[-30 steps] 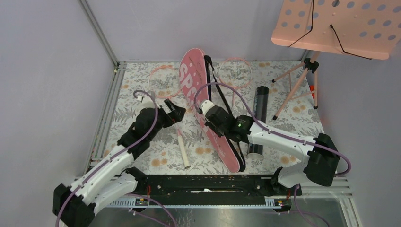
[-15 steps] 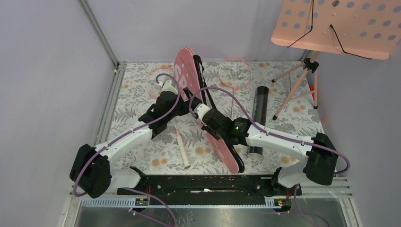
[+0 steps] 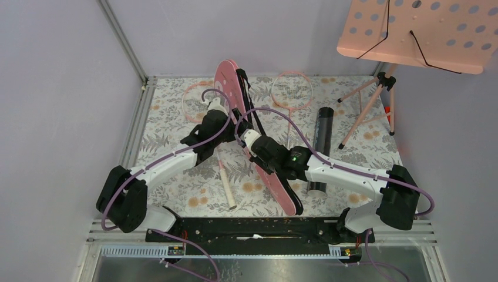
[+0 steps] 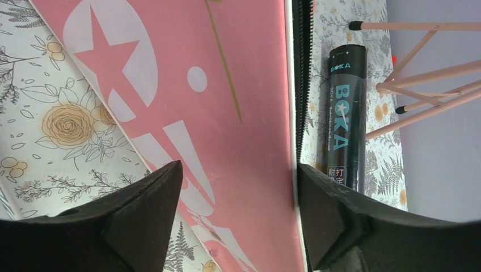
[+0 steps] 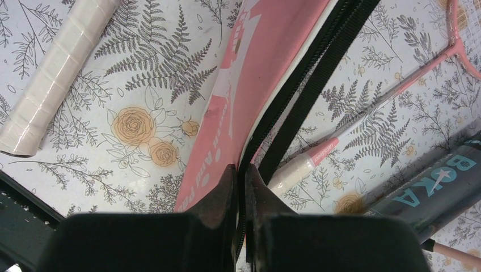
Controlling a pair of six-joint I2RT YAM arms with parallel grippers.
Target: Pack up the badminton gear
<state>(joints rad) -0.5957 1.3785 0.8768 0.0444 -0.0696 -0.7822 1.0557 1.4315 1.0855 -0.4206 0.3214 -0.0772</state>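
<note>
The pink "SPORT" cover stands tilted on its edge across the middle of the mat. My right gripper is shut on its zipper edge, next to the black strap. My left gripper is open at the cover's upper half, and the pink face lies between its fingers. One racket's white handle lies left of the cover, and the other racket's head lies right of it. The black tube lies to the right. No shuttlecocks show.
The pink perforated music stand hangs over the back right corner, and its tripod legs stand just right of the tube. Grey walls close the left and back sides. A metal rail runs along the mat's left edge.
My left arm swung forward and right, from beside the racket handle to the cover's upper half. The cover's head rose and turned onto its edge, with the right gripper still holding it.
</note>
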